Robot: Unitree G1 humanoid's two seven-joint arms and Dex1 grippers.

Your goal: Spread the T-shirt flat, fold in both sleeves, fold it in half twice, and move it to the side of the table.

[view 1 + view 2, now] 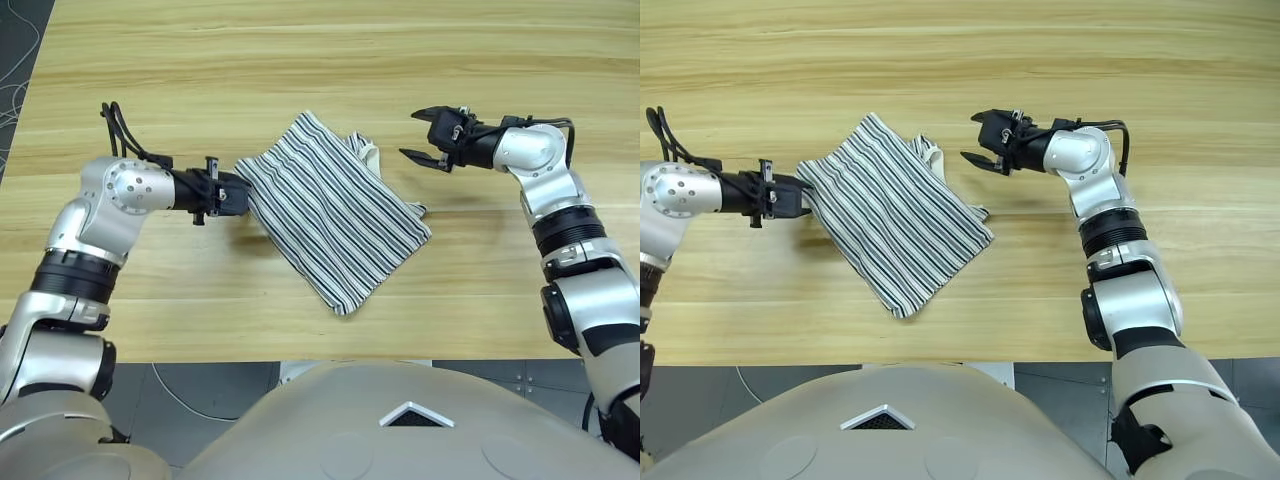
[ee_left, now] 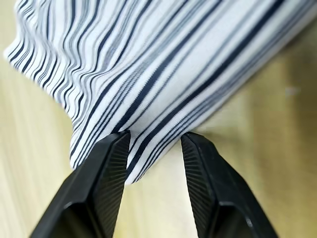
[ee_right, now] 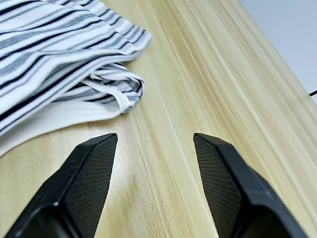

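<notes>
Folded T-shirt, left gripper apparently straddling edge

The left pincer is standing with its two black fingers spread apart, their ribbed inner pads facing each other across a gap, and the folded edge of the striped T-shirt is dipping into that gap. One fingertip is touching the cloth's edge, while the other is sitting right at the edge, where contact cannot be told. The T-shirt, white with dark and grey stripes, is lying in layers on the pale wooden tabletop, its stripes running slantwise away from the pincer.
</notes>
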